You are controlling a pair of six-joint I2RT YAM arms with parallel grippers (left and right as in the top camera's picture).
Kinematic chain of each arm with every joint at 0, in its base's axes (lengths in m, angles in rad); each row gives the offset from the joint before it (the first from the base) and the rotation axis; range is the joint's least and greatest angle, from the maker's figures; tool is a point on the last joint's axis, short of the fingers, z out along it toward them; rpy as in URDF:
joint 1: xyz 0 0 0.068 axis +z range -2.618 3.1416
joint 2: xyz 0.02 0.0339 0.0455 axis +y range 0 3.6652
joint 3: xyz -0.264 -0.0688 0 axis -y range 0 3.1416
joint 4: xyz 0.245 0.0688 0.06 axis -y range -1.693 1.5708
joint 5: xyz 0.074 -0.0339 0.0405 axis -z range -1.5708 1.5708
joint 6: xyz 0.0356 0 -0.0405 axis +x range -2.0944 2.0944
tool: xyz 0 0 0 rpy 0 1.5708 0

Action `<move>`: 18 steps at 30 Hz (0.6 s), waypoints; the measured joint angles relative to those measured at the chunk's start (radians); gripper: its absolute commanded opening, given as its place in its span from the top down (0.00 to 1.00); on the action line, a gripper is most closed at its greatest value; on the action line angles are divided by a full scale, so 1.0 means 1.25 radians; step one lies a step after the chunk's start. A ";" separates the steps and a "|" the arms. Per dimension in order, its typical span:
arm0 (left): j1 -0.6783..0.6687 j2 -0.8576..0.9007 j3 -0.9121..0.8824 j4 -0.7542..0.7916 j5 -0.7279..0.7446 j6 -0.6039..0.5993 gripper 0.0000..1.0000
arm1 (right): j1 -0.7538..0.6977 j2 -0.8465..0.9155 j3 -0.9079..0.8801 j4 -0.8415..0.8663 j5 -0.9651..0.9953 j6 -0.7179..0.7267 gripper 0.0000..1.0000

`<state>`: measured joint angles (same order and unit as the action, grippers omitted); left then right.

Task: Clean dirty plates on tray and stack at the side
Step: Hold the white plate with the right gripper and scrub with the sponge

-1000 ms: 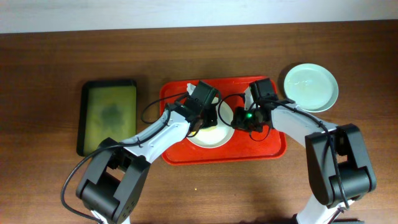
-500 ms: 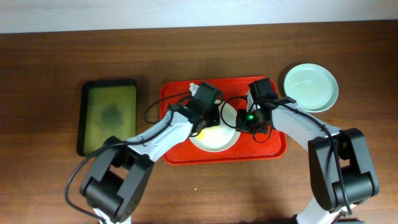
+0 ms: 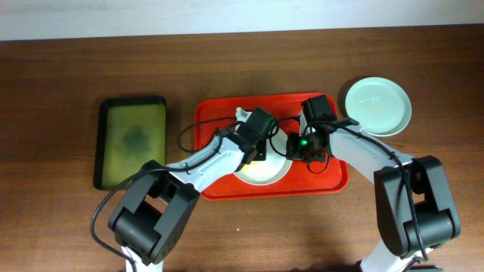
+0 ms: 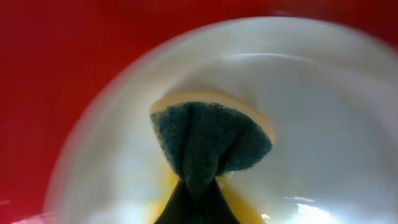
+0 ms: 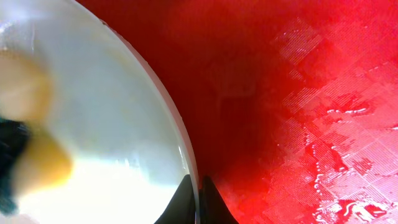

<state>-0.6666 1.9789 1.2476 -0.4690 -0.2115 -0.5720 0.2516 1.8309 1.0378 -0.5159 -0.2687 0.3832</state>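
A white plate [image 3: 261,169] lies on the red tray [image 3: 215,185]; it fills the left wrist view [image 4: 323,124] with a yellow smear by the jaws. My left gripper [image 3: 259,147] is shut on a green and yellow sponge [image 4: 208,140] that presses on the plate's inside. My right gripper [image 3: 293,145] is shut on the plate's right rim [image 5: 186,155], one finger each side. A mint-blue plate [image 3: 378,106] sits on the table to the right of the tray. No third plate is in view.
A smaller black-rimmed olive-green tray [image 3: 134,140] lies on the wooden table left of the red tray. The red tray's bare wet floor [image 5: 298,106] shows right of the plate. A white wall edge runs along the back.
My left gripper has barely shifted on the plate with the sponge. My right gripper has stayed on the plate's rim.
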 measured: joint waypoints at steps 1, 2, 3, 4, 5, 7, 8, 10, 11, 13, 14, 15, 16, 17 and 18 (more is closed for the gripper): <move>0.005 0.000 0.002 -0.032 -0.056 0.010 1.00 | 0.001 -0.001 0.000 0.000 0.002 0.000 0.96; 0.011 0.000 0.002 -0.052 -0.103 0.016 1.00 | 0.002 -0.001 0.000 0.000 0.004 0.000 0.96; 0.015 0.000 0.002 -0.058 -0.120 0.021 1.00 | 0.002 -0.001 0.000 0.000 0.004 0.001 0.96; 0.014 0.000 0.002 -0.058 -0.133 0.024 1.00 | 0.004 -0.001 0.000 0.003 0.005 0.001 0.96; 0.012 -0.001 0.002 -0.059 -0.140 0.027 1.00 | 0.005 -0.001 0.000 0.003 0.006 0.001 0.96; 0.012 -0.004 0.002 -0.057 -0.142 0.031 1.00 | 0.007 -0.001 0.001 0.003 0.006 0.001 0.96; 0.013 -0.008 0.001 -0.052 -0.129 0.032 1.00 | 0.007 -0.001 0.001 0.002 0.006 0.001 0.96; 0.020 -0.014 0.001 -0.023 -0.062 0.034 1.00 | 0.007 -0.001 0.002 0.002 0.007 0.001 0.96; 0.024 -0.017 0.001 0.003 -0.001 0.034 1.00 | 0.007 -0.001 0.002 0.002 0.007 0.001 0.96; 0.032 -0.022 0.001 0.034 0.115 0.034 1.00 | 0.007 -0.001 0.002 0.001 0.008 0.001 0.96; 0.032 -0.023 0.001 0.040 0.204 0.034 1.00 | 0.007 -0.001 0.002 0.000 0.008 0.001 0.96; 0.031 -0.023 0.001 0.038 0.237 0.034 1.00 | 0.007 -0.001 0.002 0.000 0.008 0.001 0.96; 0.029 -0.023 0.001 0.034 0.276 0.034 1.00 | 0.007 -0.001 0.002 0.000 0.008 0.001 0.96; 0.027 -0.023 0.001 0.025 0.297 0.036 1.00 | 0.007 -0.001 0.002 0.000 0.008 0.001 0.96; 0.024 -0.024 0.001 0.007 0.320 0.039 1.00 | 0.007 -0.001 0.002 0.000 0.008 0.001 0.96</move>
<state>-0.6365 1.9491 1.2484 -0.4599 0.1883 -0.5228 0.2600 1.8297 1.0405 -0.5163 -0.2588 0.3847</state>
